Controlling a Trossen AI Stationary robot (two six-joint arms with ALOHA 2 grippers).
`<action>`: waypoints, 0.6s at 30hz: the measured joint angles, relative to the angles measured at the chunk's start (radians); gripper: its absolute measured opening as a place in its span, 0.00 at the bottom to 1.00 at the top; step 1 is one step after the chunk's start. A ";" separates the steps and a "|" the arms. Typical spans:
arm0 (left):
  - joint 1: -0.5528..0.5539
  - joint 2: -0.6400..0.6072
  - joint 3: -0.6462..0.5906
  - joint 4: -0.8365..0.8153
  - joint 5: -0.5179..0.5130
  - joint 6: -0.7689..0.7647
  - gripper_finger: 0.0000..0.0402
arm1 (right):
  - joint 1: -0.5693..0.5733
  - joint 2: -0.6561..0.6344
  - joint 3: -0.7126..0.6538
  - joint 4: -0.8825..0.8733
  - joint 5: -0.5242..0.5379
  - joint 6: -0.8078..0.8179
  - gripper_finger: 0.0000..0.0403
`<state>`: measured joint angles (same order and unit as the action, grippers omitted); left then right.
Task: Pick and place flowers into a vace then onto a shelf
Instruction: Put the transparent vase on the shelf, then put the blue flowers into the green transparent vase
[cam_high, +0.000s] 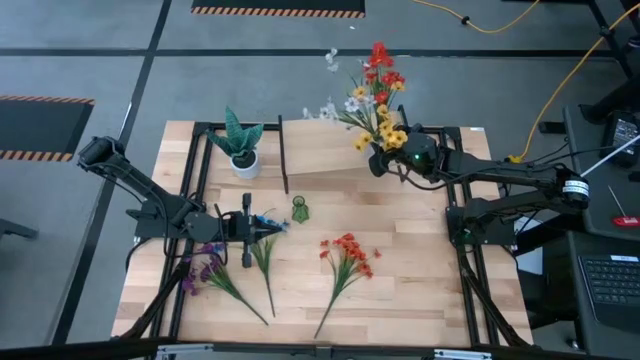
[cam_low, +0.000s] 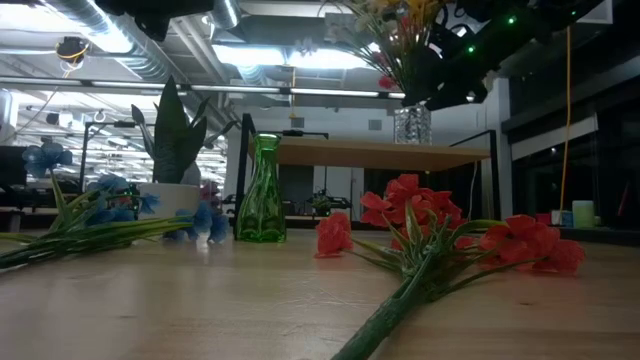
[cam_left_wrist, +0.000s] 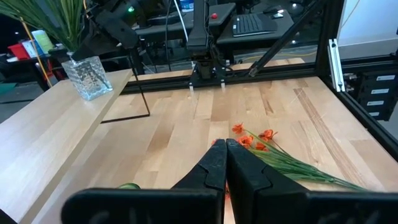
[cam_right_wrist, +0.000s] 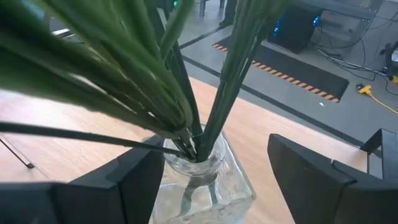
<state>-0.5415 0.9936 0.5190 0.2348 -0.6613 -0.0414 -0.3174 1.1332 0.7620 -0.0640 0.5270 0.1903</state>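
Right gripper (cam_right_wrist: 205, 180) spread wide around faceted clear glass vase (cam_low: 411, 124), fingers flanking, contact hard to tell. Vase on light-wood shelf (cam_low: 380, 153), far right, stuffed with red/yellow/white flowers (cam_high: 377, 95); blossoms cut off in low view. Left gripper (cam_left_wrist: 225, 163) clenched, empty, above near-left table (cam_high: 400, 290); orange sprig (cam_high: 345, 257) lying just right.

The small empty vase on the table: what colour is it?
Green glass vase; the low view shows it best.
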 joint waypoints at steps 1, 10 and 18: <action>0.000 0.000 0.000 0.000 0.000 0.000 0.00 | -0.001 0.000 0.000 0.002 0.000 -0.008 0.70; 0.000 0.000 0.000 -0.001 0.000 -0.001 0.01 | -0.006 -0.020 0.000 0.007 -0.006 -0.036 0.70; 0.000 0.000 0.000 -0.003 0.000 0.001 0.01 | -0.006 -0.099 0.001 -0.005 -0.079 -0.042 0.70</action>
<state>-0.5415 0.9933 0.5190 0.2317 -0.6613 -0.0405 -0.3229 1.0338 0.7628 -0.0691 0.4478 0.1486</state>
